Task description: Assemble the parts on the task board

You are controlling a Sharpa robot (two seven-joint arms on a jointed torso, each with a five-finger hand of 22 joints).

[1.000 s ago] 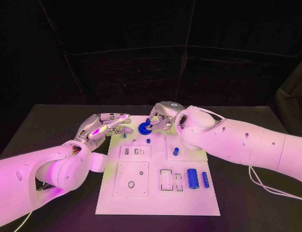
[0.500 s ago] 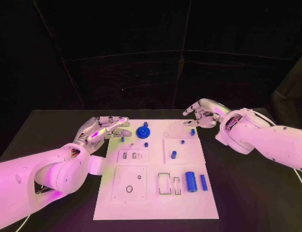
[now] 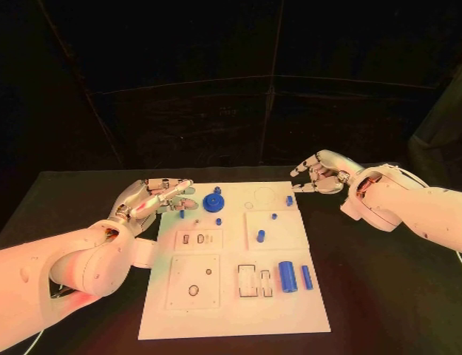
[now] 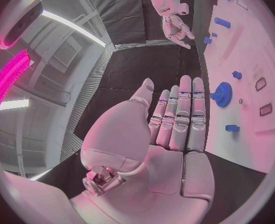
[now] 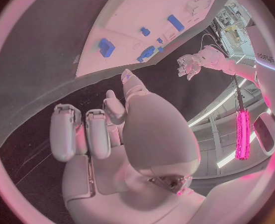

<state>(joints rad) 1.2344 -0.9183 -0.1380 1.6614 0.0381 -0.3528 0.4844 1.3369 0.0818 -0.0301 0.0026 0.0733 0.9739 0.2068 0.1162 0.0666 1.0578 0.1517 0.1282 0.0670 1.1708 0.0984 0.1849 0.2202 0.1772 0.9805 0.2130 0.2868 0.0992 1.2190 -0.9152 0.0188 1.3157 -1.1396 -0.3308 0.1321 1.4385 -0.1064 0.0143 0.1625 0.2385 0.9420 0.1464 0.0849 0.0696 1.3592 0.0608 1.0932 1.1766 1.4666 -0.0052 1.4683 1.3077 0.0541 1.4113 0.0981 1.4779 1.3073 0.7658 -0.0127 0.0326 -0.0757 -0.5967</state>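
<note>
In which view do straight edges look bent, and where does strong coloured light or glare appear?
Left wrist view: the task board edge curves from fisheye distortion, and a bright magenta strip glares at the circle's rim. Right wrist view: the board bends too, with a pink lamp glowing. Head view: edges stay straight; the left hand carries a warm tint, background dark.

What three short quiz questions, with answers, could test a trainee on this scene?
1. True or false: the right hand holds the blue gear.
2. Which hand is beside the task board's far left corner? A) left hand B) right hand
3. Fill in: the thick blue cylinder lies on the board's near ____ side.

Key: 1 false, the gear sits on the board, and the hand is apart from it; 2 A; 3 right.
</note>
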